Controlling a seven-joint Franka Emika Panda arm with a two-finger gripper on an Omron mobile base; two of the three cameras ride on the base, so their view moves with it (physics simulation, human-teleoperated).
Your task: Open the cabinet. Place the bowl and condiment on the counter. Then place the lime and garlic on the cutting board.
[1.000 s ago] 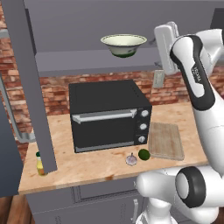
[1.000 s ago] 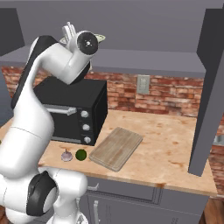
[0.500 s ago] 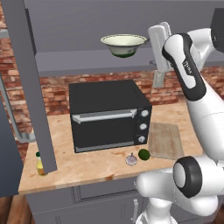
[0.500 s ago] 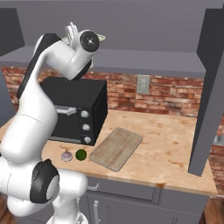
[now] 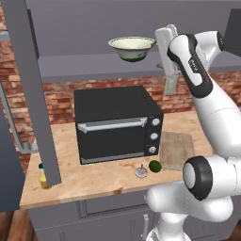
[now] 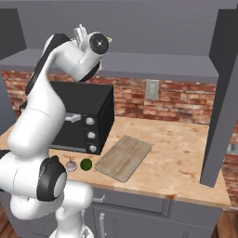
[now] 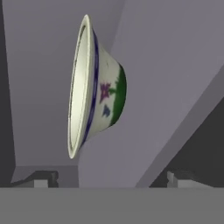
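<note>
Rendered frames evenly and softly lit, no glare or motion blur; faint shadows under the oven (image 5: 117, 123) on the counter (image 5: 94, 181); cabinet (image 7: 175, 65) interior dimmer grey; hand view soft, low-detail, its lower corners dark.

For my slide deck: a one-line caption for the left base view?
White arm's open gripper beside the cream-white, green-based bowl in the opened grey wall cabinet.
</note>
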